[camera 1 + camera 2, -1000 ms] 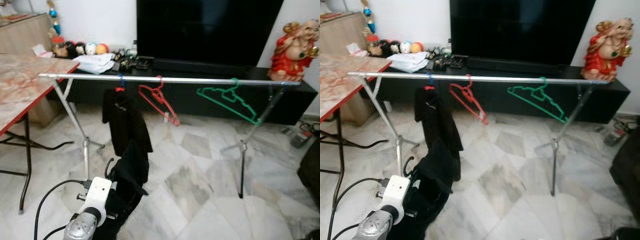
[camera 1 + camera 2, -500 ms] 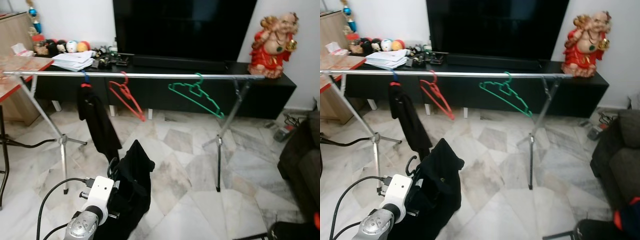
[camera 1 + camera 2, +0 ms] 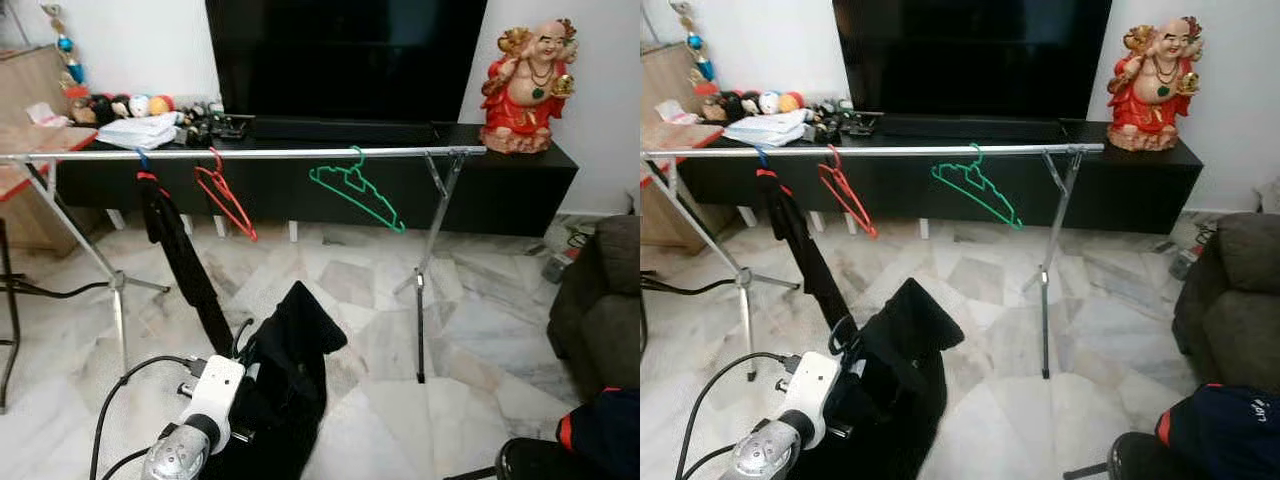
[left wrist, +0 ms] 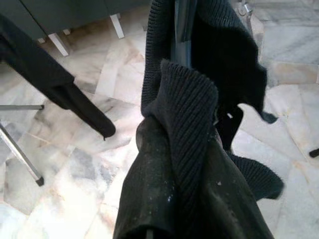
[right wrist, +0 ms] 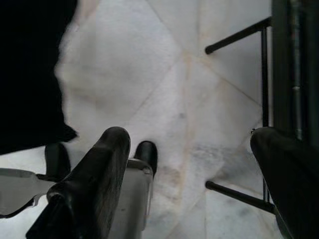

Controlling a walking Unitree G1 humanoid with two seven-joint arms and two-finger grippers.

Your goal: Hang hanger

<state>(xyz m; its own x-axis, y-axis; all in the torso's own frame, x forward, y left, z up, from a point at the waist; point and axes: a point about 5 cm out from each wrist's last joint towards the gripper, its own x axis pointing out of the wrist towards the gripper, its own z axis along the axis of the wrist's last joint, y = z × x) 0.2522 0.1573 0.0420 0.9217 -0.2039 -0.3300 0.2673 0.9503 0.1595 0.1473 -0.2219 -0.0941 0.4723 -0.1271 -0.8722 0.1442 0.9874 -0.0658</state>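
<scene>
The left gripper point(image 4: 182, 164) is wrapped in a black sweater point(image 3: 290, 380), so I cannot tell how its fingers sit. It holds the sweater low, in front of the rail point(image 3: 300, 153), ready to lift. A red hanger point(image 3: 225, 190) and a green hanger point(image 3: 355, 190) hang there. The right gripper point(image 5: 194, 174) has fingers apart, holding nothing.

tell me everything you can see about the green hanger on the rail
The green hanger looks like thin plastic, with a small hook and notched arms. It hangs empty from the silver rail, right of the red hanger, tilted so that one arm drops low toward the right. Only the rail touches it.
</scene>
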